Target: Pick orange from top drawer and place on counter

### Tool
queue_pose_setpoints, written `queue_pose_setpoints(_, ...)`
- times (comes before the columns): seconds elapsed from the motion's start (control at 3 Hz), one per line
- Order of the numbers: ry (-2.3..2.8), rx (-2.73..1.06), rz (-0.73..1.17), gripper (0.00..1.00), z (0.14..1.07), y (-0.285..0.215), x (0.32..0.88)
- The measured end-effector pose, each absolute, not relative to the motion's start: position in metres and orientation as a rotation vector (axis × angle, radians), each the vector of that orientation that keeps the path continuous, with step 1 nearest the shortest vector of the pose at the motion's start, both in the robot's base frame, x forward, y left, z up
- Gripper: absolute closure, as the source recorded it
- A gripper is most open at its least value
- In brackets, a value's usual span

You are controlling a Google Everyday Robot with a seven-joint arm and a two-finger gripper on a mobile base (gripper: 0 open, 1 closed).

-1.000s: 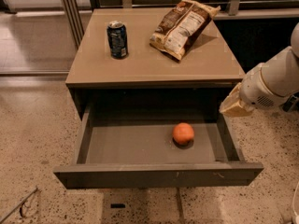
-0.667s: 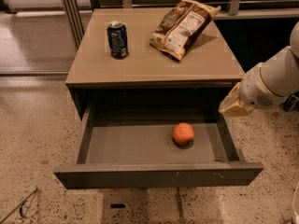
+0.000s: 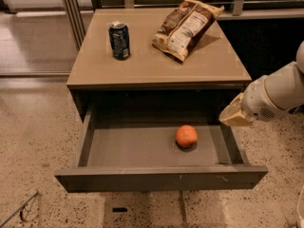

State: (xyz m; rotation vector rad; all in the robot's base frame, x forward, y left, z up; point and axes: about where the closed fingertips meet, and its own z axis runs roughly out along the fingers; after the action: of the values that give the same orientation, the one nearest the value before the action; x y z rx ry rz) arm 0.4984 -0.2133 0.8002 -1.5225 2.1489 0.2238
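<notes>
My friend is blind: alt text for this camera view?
A small round orange lies in the open grey top drawer; the pale gripper hovers at its right wall. A dark soda can and brown snack bag sit on the tan counter.

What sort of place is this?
Probably an office snack area: speckled terrazzo floor, tan glossy counter bearing a dark soda can and brown chip bag, open grey drawer holding a round orange. Claw hovers at the drawer's right.

The claw (image 3: 234, 116) sits right of top drawer (image 3: 161, 177), arm (image 3: 280, 91) seemingly cropped
</notes>
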Motion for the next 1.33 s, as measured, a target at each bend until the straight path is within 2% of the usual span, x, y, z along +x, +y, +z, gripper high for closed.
queue_pose_setpoints(0.67, 2.147, -1.498, 0.395, 0.55, 0.734, -0.199, 0.504)
queue_pose_setpoints(1.0, 2.118, -1.501, 0.419, 0.46, 0.713, -0.194, 0.511)
queue_pose_setpoints(1.33, 2.078, -1.502, 0.429, 0.47, 0.701, -0.188, 0.518)
